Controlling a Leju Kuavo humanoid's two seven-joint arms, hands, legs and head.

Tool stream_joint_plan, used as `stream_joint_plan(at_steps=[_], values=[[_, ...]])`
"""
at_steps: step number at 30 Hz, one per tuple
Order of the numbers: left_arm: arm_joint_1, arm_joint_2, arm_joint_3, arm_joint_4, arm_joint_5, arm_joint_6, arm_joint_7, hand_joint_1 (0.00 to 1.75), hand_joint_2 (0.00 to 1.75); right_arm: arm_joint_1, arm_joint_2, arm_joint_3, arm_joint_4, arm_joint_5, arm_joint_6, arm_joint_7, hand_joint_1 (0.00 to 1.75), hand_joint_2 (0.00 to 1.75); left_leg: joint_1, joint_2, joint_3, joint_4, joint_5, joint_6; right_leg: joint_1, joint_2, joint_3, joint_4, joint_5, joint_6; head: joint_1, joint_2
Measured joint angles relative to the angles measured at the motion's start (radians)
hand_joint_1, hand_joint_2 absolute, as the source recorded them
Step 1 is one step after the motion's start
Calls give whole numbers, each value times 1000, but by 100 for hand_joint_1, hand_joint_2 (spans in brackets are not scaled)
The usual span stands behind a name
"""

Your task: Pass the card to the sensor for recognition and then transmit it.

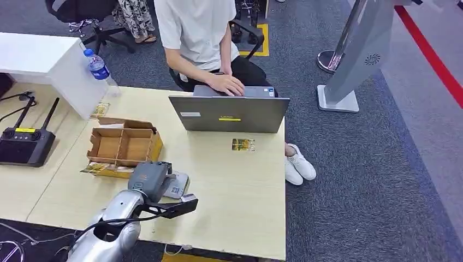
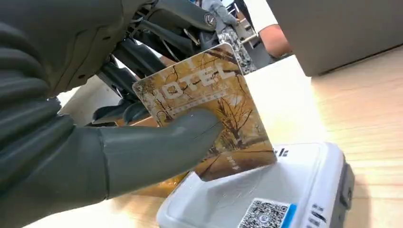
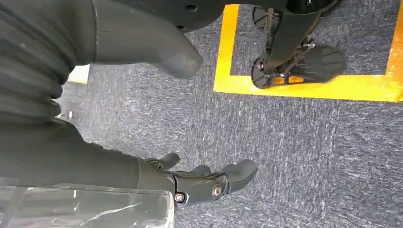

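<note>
My left hand (image 1: 148, 180) hovers over the white card sensor (image 1: 177, 185) on the wooden table (image 1: 240, 207), near the front edge. In the left wrist view the thumb and fingers pinch a golden hotel card (image 2: 209, 109), held tilted just above the sensor (image 2: 285, 190) with its QR sticker. A second golden card (image 1: 243, 144) lies on the table in front of the laptop (image 1: 229, 113). My right hand (image 3: 199, 183) hangs over grey carpet, fingers apart and holding nothing.
A cardboard divider box (image 1: 124, 146) stands just beyond my left hand. A person (image 1: 199, 33) sits behind the laptop, typing. A black controller (image 1: 24, 143) and a water bottle (image 1: 100, 68) are at the left. The table's right edge drops to carpet.
</note>
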Motion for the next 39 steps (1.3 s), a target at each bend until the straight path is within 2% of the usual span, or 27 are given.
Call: stream_joint_plan(at_steps=[3,6,10,13,18,22,26,30,34,39], values=[[-6,-9,0,11,0,4,0,175,175,0,0,0,0,0,0,0,0,175,0,0,0,0,0,0,0,0,0,0,0,0,0,0],[-7,-14,0,14,5,42,-13,175,175,0,0,0,0,-4,-2,-4,0,175,0,0,0,0,0,0,0,0,0,0,0,0,0,0],[-11,-20,0,-38,-44,174,-10,175,175,5,0,-2,0,-9,-8,-16,0,175,0,0,0,0,0,0,0,0,0,0,0,0,0,0],[-20,-21,11,-111,-95,212,21,175,175,12,0,-2,0,-7,-13,-23,0,175,0,0,0,0,0,0,0,0,0,0,0,0,0,0],[-78,-20,45,-190,-130,185,45,175,175,15,0,-2,0,2,-15,-23,0,175,0,-1,0,0,0,0,0,-1,0,0,0,0,0,0],[-219,-6,87,-200,-188,144,56,175,175,11,0,1,0,39,-7,-6,0,175,0,-3,-2,0,4,1,0,-3,0,0,1,0,0,0],[-386,6,119,-140,-238,96,59,175,175,1,1,11,0,66,1,8,0,175,0,-3,-2,0,5,0,0,-3,-1,0,3,1,0,0],[-502,11,126,-48,-256,54,62,175,175,-6,3,25,0,71,10,11,0,175,0,-3,-2,0,6,1,0,-3,-1,0,4,1,0,0],[-576,9,126,23,-256,32,77,175,175,-9,6,32,0,72,15,14,0,175,0,-3,-2,0,6,1,0,-2,-1,0,4,1,0,0],[-606,6,126,55,-256,21,80,175,175,-12,11,33,1,71,15,14,0,175,0,-3,-2,0,5,1,0,-2,-1,0,4,1,0,0]])
